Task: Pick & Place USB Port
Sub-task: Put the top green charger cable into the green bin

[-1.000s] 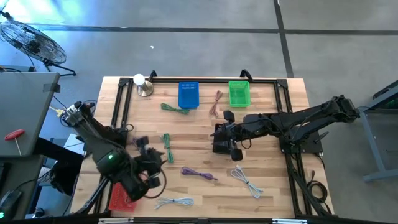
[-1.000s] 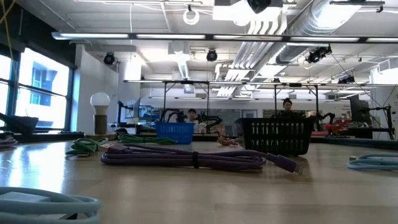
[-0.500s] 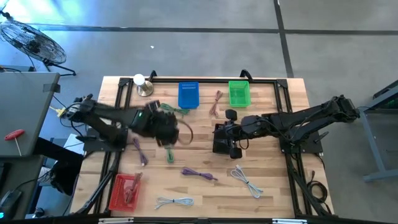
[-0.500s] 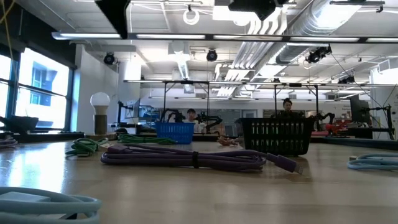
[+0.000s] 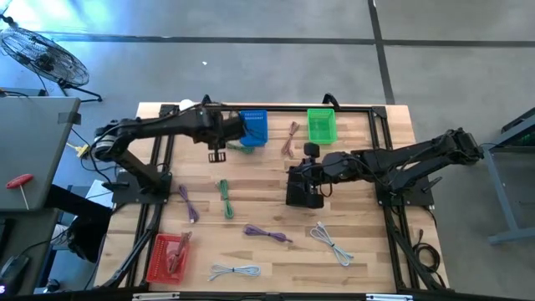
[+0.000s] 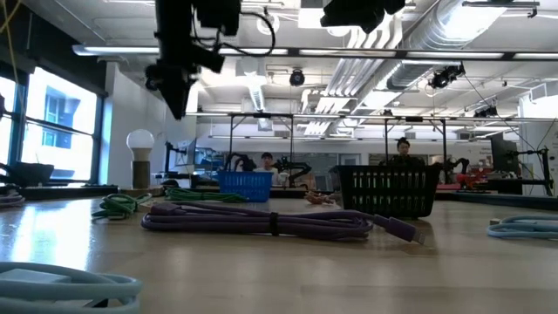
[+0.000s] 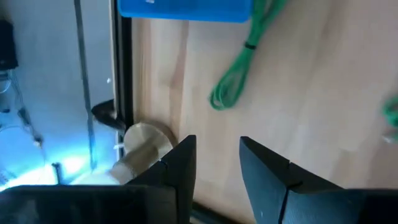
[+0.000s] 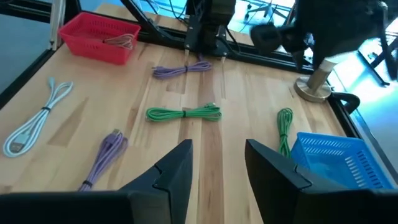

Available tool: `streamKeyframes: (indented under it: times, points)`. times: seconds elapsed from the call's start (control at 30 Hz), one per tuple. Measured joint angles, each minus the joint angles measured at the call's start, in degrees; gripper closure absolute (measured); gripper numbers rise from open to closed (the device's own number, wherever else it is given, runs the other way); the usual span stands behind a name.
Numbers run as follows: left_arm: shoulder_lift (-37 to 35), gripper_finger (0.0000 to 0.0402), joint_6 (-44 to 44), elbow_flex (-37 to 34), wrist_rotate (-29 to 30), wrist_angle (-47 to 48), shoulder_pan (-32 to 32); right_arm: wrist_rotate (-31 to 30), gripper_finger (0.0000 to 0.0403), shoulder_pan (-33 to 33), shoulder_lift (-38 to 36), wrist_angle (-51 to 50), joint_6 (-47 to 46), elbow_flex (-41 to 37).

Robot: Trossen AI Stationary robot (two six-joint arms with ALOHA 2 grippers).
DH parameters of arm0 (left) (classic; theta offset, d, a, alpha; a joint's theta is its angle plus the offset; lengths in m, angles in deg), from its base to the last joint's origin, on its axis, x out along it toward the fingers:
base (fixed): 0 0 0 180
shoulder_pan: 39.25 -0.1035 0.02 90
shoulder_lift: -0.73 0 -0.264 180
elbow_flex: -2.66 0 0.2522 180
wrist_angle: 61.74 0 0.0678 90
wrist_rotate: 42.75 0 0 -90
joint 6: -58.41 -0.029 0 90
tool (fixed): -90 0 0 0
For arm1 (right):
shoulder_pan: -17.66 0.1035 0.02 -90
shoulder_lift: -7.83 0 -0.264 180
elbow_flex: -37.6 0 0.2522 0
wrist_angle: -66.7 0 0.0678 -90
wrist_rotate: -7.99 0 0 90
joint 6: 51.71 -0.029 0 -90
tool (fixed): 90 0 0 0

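Note:
Several coiled USB cables lie flat on the wooden table: a green one [image 5: 237, 147] by the blue basket [image 5: 253, 127], another green [image 5: 224, 199], two purple [image 5: 187, 203] [image 5: 267, 234], two white [image 5: 330, 242] [image 5: 234, 272] and a pinkish one [image 5: 290, 138]. One more pinkish cable [image 5: 176, 249] lies inside the red basket [image 5: 159, 266]. My left gripper [image 5: 217, 155] [image 7: 216, 165] hangs open in the air near the blue basket and the green cable [image 7: 239, 81], touching nothing. My right gripper [image 5: 306, 199] [image 8: 217, 165] is open above the table's middle.
A green basket [image 5: 321, 125] stands at the far edge, right of the blue one. A lamp [image 5: 191, 114] on a round base [image 7: 146, 140] stands at the far left corner, close to my left gripper. A black frame [image 5: 284, 107] runs along the table's edges.
My left arm has swung quickly from above the red basket at the near left corner across the table toward the far edge. It now hangs beside the blue basket. The red basket with its pinkish cable is uncovered.

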Motion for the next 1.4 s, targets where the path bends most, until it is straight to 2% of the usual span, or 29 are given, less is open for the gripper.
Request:
streamKeyframes:
  times: [0.13, 0.23, 0.43, 0.63, 0.97, 1.17, 1.4]
  points:
    - [0.0, 0.0284, -1.5, -4.0, -0.5, -6.4, -3.9, 0.0, 0.0263, 0.0, 0.0, -1.2, 0.0, 0.0]
    - [0.0, 0.0284, -2.2, -6.6, -2.9, -7.7, -6.1, 0.1, 0.0263, 0.0, 0.0, -2.7, -0.8, 0.0]
    - [0.1, 0.0284, -3.2, -9.7, -14.5, -8.4, -11.6, 0.0, 0.0263, 0.0, 0.0, -4.6, -2.3, 0.0]
    - [0.1, 0.0284, -5.4, -10.2, -23.7, -10.0, -13.9, -0.3, 0.0263, 0.0, 0.0, -4.3, -2.2, 0.0]
    - [2.1, 0.0284, -20.4, -10.2, -25.5, -19.4, -13.7, -1.0, 0.0263, 0.0, 0.0, -5.7, -4.4, 0.0]
    - [6.5, 0.0284, -22.4, -10.2, -24.8, -20.0, -13.8, -1.0, 0.0263, 0.0, 0.0, -8.1, -6.4, 0.0]
    - [11.2, 0.0284, -22.8, -10.2, -20.6, -19.8, -13.8, -1.0, 0.0263, 0.1, 0.0, -8.3, -7.3, 0.0]
